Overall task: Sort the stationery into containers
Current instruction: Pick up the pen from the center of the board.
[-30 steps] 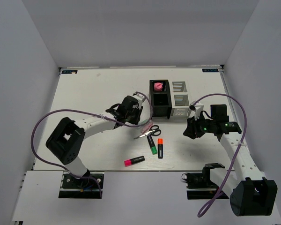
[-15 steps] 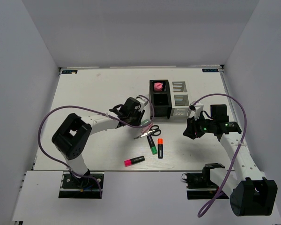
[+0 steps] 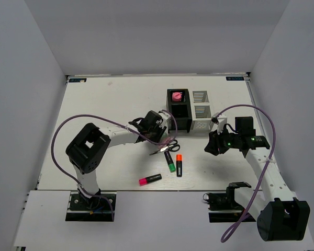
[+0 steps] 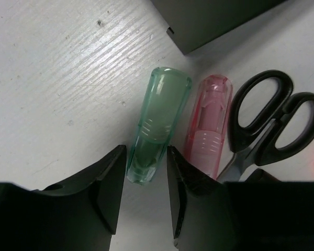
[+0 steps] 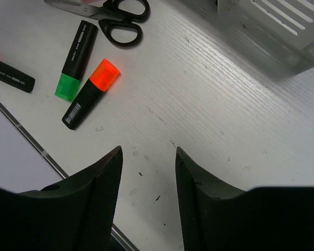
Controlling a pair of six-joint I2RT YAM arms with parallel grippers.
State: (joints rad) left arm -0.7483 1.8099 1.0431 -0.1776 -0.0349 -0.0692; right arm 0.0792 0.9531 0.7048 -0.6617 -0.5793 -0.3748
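Your left gripper [image 4: 145, 152] is the close one: jaws apart, straddling the near end of the green piece [image 4: 158, 112], which lies on the table [image 4: 63, 78] pointing straight ahead toward the black organizer [image 4: 212, 21].

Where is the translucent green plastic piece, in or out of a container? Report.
Out: the green piece lies flat on the table beside the black organizer, between the left gripper's fingers.
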